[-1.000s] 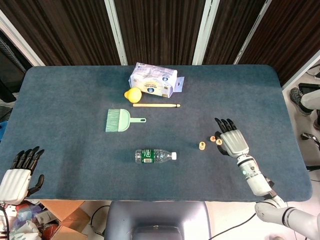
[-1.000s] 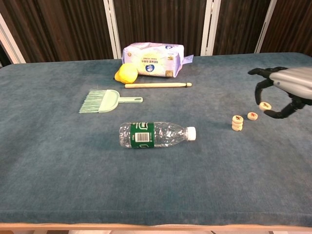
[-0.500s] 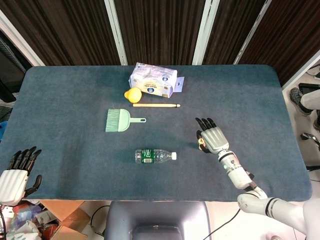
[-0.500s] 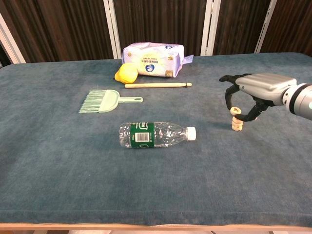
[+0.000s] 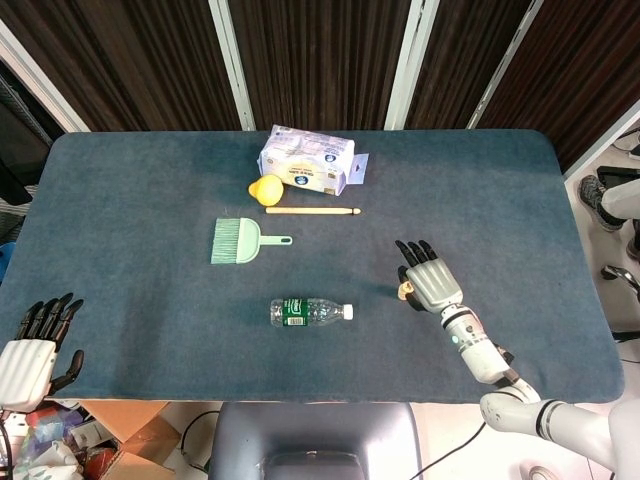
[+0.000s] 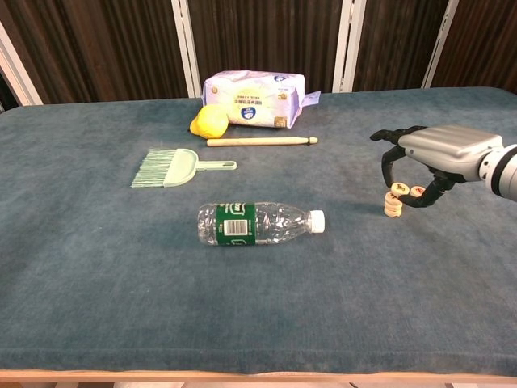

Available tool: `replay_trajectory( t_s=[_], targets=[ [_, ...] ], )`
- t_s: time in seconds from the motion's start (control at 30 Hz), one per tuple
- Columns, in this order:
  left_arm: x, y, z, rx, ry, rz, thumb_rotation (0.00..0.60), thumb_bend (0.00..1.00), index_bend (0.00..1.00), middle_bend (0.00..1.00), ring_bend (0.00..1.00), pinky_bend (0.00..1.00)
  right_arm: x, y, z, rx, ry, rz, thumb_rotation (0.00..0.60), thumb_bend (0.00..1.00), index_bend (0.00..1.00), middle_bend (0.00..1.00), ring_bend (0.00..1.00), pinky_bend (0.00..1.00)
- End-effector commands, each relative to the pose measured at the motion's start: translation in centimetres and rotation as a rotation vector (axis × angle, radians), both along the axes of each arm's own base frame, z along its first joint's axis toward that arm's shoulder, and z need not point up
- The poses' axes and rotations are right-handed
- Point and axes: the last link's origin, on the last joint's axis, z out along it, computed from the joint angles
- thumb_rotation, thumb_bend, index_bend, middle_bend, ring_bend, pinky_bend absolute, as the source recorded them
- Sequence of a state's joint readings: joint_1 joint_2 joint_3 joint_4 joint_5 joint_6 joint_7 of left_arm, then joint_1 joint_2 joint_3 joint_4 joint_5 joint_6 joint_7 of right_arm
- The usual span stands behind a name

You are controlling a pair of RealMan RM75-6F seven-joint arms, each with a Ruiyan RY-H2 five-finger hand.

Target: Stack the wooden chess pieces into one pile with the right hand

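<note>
Since half a second ago, right hand (image 6: 432,153) has shifted slightly right of pile (image 6: 393,204). Left hand (image 5: 35,350) idles off table edge, released, fingers apart. Pile stands right of bottle (image 6: 260,223). Whether right hand's curled fingers pinch the piece (image 6: 398,188) over pile: cannot tell. Another piece (image 6: 418,191) beside it. Step: stacking; next, seat squarely, release gently.

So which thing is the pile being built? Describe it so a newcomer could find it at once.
Start at the water bottle lying mid-table and look toward its cap end, under the right hand. The pile of chess pieces is the short column of round wooden discs; the lone disc beside it lies flat.
</note>
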State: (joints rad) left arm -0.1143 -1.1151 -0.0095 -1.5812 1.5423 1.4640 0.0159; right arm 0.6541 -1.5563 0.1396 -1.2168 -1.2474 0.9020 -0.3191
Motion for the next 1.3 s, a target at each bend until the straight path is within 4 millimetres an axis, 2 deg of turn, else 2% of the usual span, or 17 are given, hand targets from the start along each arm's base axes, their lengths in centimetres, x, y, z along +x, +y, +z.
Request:
replay_trajectory(
  t_s=[0.03, 0.53, 0.7, 1.0, 1.3],
  targets=[
    [0.0, 0.0, 0.0, 0.001, -0.001, 0.001, 0.600, 0.50, 0.00, 0.00, 0.00, 0.00, 0.1, 0.0, -0.1, 0.003, -0.002, 0.001, 0.600, 0.48, 0.63, 0.03, 0.00, 0.00],
    [0.0, 0.0, 0.1, 0.003, -0.003, 0.001, 0.600, 0.50, 0.00, 0.00, 0.00, 0.00, 0.1, 0.1, -0.2, 0.005, 0.005, 0.000, 0.600, 0.48, 0.51, 0.03, 0.00, 0.00],
    [0.0, 0.0, 0.1, 0.005, -0.006, -0.001, 0.600, 0.50, 0.00, 0.00, 0.00, 0.00, 0.0, 0.2, 0.3, -0.011, -0.011, 0.002, 0.600, 0.48, 0.51, 0.03, 0.00, 0.00],
    [0.1, -0.1, 0.1, 0.003, -0.007, -0.005, 0.600, 0.50, 0.00, 0.00, 0.00, 0.00, -2.5, -0.1, 2.5, -0.083, 0.001, -0.041, 0.600, 0.48, 0.50, 0.03, 0.00, 0.00],
    [0.1, 0.1, -0.2, 0.001, 0.002, -0.002, 0.600, 0.50, 0.00, 0.00, 0.00, 0.00, -4.2, -1.7, 1.6, -0.068, 0.058, -0.093, 0.600, 0.48, 0.50, 0.03, 0.00, 0.00]
  ],
)
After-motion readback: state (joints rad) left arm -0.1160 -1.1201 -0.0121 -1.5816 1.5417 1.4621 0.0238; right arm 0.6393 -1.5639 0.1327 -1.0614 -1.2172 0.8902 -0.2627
